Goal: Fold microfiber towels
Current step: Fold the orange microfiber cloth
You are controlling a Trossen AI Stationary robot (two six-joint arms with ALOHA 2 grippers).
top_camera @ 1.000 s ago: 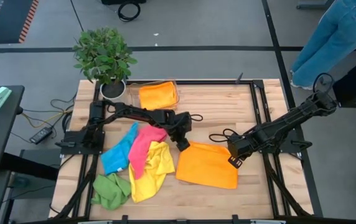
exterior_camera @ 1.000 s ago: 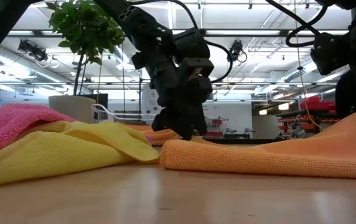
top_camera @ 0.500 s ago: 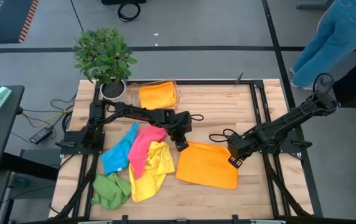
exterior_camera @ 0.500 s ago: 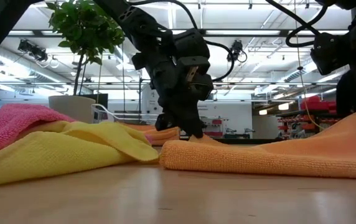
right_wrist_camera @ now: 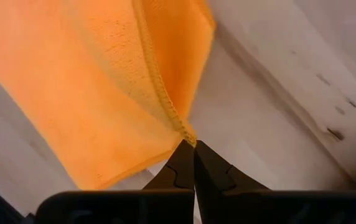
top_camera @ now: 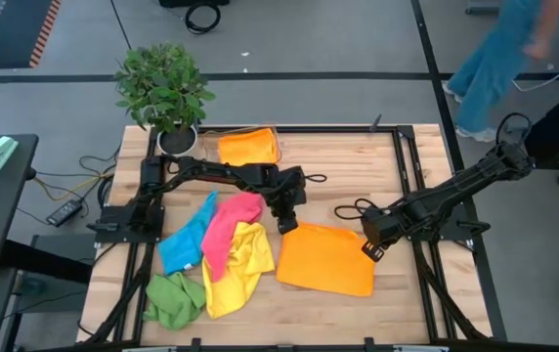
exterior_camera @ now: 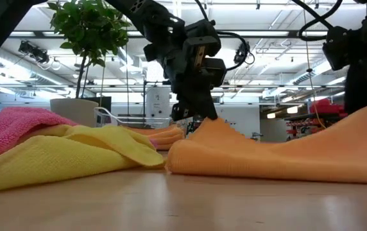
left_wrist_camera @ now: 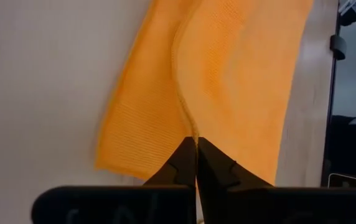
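An orange microfiber towel (top_camera: pixel 324 260) lies spread on the table's middle. My left gripper (top_camera: pixel 282 224) is shut on its far left corner, and my right gripper (top_camera: pixel 370 250) is shut on its far right corner. In the low view the towel (exterior_camera: pixel 280 157) rises to a peak under my left gripper (exterior_camera: pixel 207 116) and climbs again toward the right arm. The towel's near edge rests on the wood. Blue (top_camera: pixel 179 246), pink (top_camera: pixel 229 223), yellow (top_camera: pixel 239 266) and green (top_camera: pixel 174 299) towels lie heaped at the left. My left gripper pinches the orange towel's far left corner (left_wrist_camera: pixel 193 129) at its hemmed edge between the two fingertips, slanting down from the table's left. The corner is lifted clear of the table, and the cloth slopes down from it. My right gripper pinches the far right corner (right_wrist_camera: pixel 187 133), on the stitched hem, coming steeply from above. That corner hangs raised below the fingers, with the rest of the towel trailing onto the table.
A folded orange towel (top_camera: pixel 248 149) sits in a clear tray at the table's far side, next to a potted plant (top_camera: pixel 163 86). A black frame rail (top_camera: pixel 407 166) runs along the right. A person in jeans (top_camera: pixel 494 59) walks beyond the far right corner.
My left gripper has shut on the towel's far left corner and then risen, rolling a little. That corner has come up off the table into a peak, while the towel's near edge has stayed flat on the wood.
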